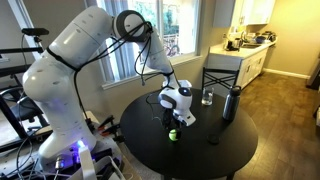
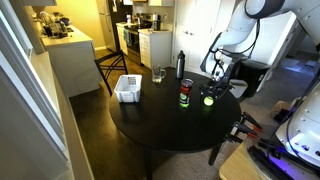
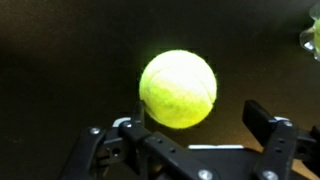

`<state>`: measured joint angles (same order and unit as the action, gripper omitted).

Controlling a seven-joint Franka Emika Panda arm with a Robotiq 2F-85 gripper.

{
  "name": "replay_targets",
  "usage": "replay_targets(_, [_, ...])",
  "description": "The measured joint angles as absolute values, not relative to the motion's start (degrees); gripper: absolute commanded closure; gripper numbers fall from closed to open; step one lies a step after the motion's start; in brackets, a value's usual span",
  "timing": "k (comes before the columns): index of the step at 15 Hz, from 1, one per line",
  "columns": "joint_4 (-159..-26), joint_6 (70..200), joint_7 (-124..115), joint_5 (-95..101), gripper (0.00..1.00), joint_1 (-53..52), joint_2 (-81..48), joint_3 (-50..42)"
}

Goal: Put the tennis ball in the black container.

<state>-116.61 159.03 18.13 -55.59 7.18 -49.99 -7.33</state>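
The tennis ball (image 1: pixel 173 133) lies on the round black table (image 1: pixel 200 150). It also shows in an exterior view (image 2: pixel 208 99) and fills the middle of the wrist view (image 3: pixel 178 88). The black container (image 2: pixel 185 95), a clear can with a red and black label, stands upright just beside the ball. Part of it shows at the top-right edge of the wrist view. My gripper (image 3: pixel 195 128) hovers close above the ball in both exterior views (image 1: pixel 176 108) (image 2: pixel 215 80). Its fingers are spread wide apart and hold nothing.
A taller dark bottle (image 2: pixel 180 65) (image 1: pixel 230 105), a clear glass (image 2: pixel 158 74) (image 1: pixel 207 97) and a white mesh basket (image 2: pixel 127 88) stand on the far part of the table. A chair (image 1: pixel 222 75) stands behind the table.
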Motion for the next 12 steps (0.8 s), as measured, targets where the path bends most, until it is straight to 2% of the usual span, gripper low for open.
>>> replay_targets(1, [-116.63,159.03,16.36,-53.61,0.0,7.32,-50.26,-7.26])
replay_targets(2, [-116.64,159.03,14.73,-51.8,0.25,7.4,-50.53,-7.22])
replay_targets(3, [-116.64,159.03,13.27,-50.2,0.27,7.5,-50.79,-7.14])
replay_targets(7, [-116.62,159.0,9.98,-45.23,0.53,8.97,-51.07,-5.7])
replay_targets(8, [-116.59,159.0,9.49,-44.38,0.57,9.54,-51.05,-5.22])
replay_targets(12, [-116.41,159.07,9.33,-43.7,0.58,12.35,-50.13,-2.49])
